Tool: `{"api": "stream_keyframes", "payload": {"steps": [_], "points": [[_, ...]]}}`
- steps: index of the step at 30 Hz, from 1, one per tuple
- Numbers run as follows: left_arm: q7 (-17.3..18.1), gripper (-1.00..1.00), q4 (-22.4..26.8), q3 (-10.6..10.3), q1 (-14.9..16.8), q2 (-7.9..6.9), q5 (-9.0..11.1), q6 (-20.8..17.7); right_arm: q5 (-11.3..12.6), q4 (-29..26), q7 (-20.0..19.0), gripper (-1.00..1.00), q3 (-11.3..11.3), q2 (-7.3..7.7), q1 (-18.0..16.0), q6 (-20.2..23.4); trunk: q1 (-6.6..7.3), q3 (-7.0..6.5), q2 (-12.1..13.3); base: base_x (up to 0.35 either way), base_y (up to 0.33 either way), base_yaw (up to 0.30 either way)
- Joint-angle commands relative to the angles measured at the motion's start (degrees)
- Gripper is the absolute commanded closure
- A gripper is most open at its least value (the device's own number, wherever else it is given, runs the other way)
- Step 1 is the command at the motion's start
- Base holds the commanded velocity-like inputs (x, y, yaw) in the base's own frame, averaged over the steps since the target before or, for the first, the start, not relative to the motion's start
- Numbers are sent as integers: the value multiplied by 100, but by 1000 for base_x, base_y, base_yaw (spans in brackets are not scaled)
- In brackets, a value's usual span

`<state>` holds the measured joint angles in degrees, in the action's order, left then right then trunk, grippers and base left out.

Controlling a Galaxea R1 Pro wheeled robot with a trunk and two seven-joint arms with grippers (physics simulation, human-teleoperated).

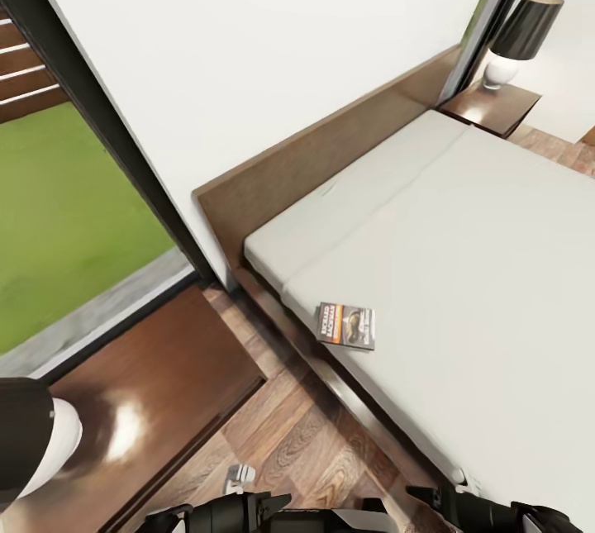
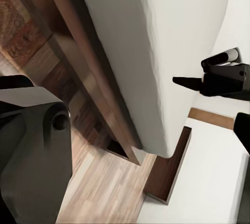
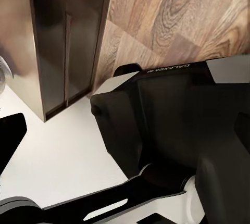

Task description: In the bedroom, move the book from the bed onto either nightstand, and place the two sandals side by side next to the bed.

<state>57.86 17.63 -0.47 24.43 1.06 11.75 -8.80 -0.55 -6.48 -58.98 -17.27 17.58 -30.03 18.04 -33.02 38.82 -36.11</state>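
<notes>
Head view: book lies flat on mattress of bed, near edge facing robot, close to headboard end. Nightstand at left, beside bed. Second nightstand far, lamp on it. Arms low at picture bottom, well apart from book; claws' state cannot tell.

Left wrist view: mattress side, wood floor.

Right wrist view: robot body, floor.

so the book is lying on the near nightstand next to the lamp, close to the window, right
Not quite. The book lies on the bed, near the mattress edge on the window side, as the head view shows. The near nightstand by the window holds a lamp but no book.
</notes>
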Motion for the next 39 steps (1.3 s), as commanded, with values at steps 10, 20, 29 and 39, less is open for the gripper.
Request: {"api": "stream_keyframes", "payload": {"steps": [10,20,29,39], "points": [[15,-100,3,-5,0,-1,38,-60,-17,-2,-26,-100,-30,-2,-3,59,-2,5,-5,0,0,-231],[15,-100,3,-6,0,-1,38,-60,-436,537,-26,-100,-23,-30,-3,-494,-2,49,-5,0,0,-199],[15,-100,3,-7,0,-1,38,-60,-1001,717,-3,-100,-22,-35,-3,-740,-2,77,-5,0,0,-104],[15,-100,3,-7,0,-1,38,-60,-1016,719,-8,-100,-22,-35,-3,-743,-2,78,-5,0,0,-234]]}}
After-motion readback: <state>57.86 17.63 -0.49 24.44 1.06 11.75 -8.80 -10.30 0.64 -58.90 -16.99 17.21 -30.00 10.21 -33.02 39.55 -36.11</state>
